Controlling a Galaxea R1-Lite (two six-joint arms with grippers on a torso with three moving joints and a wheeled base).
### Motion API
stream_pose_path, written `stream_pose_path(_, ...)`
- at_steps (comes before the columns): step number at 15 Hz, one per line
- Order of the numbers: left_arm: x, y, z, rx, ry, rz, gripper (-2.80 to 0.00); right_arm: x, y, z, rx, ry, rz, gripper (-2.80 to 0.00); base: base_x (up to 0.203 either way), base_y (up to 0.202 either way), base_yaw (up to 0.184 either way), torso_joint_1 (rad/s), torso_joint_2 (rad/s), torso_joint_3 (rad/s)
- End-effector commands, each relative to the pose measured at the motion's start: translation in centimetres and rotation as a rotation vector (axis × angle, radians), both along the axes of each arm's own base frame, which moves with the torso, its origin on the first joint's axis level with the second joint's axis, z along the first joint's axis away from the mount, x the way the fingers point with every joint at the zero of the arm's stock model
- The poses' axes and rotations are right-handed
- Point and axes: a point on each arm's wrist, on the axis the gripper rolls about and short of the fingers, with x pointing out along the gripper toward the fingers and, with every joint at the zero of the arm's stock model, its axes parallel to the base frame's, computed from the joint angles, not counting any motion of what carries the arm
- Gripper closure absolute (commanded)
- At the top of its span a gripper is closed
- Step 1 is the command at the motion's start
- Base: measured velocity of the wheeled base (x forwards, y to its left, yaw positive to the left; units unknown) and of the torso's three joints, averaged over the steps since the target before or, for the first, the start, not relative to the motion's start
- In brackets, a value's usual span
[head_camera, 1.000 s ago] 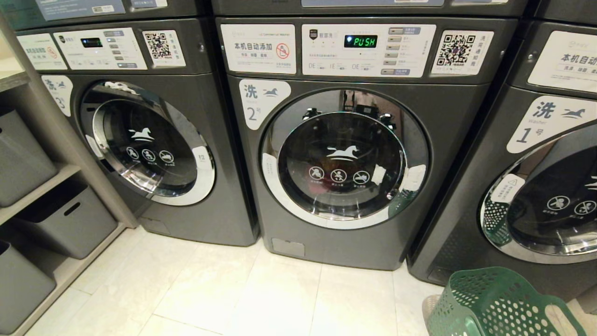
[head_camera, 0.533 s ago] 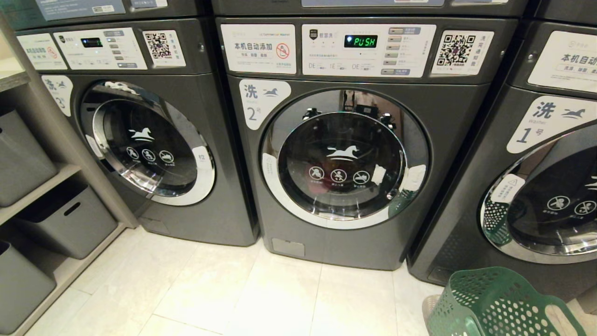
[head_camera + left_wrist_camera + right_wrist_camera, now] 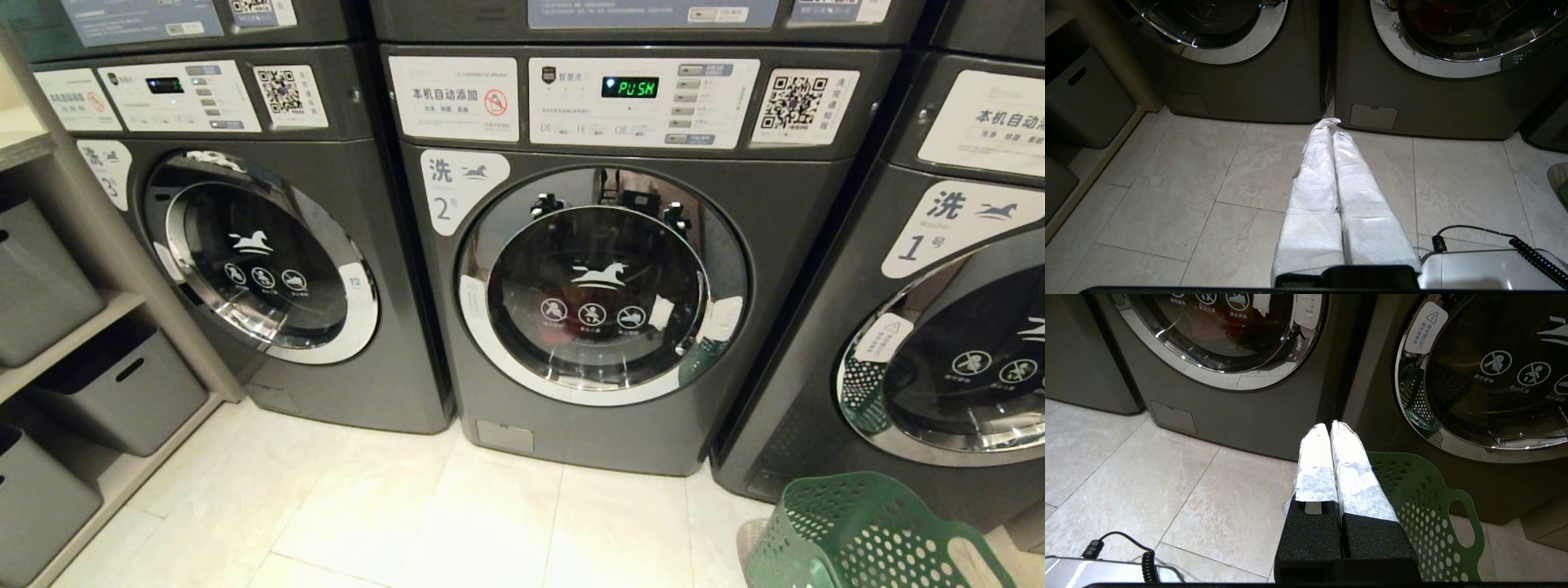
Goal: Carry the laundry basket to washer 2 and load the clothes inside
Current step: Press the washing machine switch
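Note:
Washer 2 [image 3: 604, 425] stands straight ahead with its round chrome-rimmed door [image 3: 600, 286] shut and "PUSH" lit on its panel. Dim red and orange shapes, apparently the clothes [image 3: 1212, 328], show behind the glass. The green laundry basket [image 3: 865, 535] sits on the floor at the lower right, in front of washer 1; what is inside it is hidden. My left gripper [image 3: 1331, 124] is shut and empty, low over the tiles, pointing at the gap between washers 3 and 2. My right gripper [image 3: 1331, 426] is shut and empty, just beside the basket's wall [image 3: 1421, 498].
Washer 3 [image 3: 261, 269] is on the left, washer 1 [image 3: 955, 343] on the right, both doors shut. Shelves with grey bins [image 3: 122, 392] line the left wall. Pale floor tiles [image 3: 457, 514] lie before the washers. My base with a coiled cable [image 3: 1494, 265] sits low between the arms.
The whole head view has slid down slightly, so the camera has moved. Washers, basket and grippers have not changed.

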Motion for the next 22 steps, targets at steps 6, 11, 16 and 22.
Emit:
stream_pose_path(6,0.01,0.00,-0.02,-0.002,0.003,0.000,0.00,0.01,0.00,0.00,0.000,0.002,0.000,0.00,0.000,0.000,0.000,0.201,-0.46,-0.257)
stream_pose_path(11,0.01,0.00,-0.01,-0.002,0.002,0.000,0.00,0.01,0.00,0.00,0.000,0.002,0.000,0.00,0.000,0.000,0.000,0.237,-0.50,-0.276)
stream_pose_path(16,0.01,0.00,-0.01,-0.002,0.002,0.000,0.00,0.01,0.00,0.00,0.003,0.002,-0.001,0.00,0.000,0.000,0.000,0.186,-0.39,-0.207)
stream_pose_path(22,0.01,0.00,-0.03,0.001,0.004,-0.002,0.00,0.01,0.00,0.00,0.003,0.002,-0.001,0.00,0.060,0.000,-0.001,0.015,-0.03,-0.017)
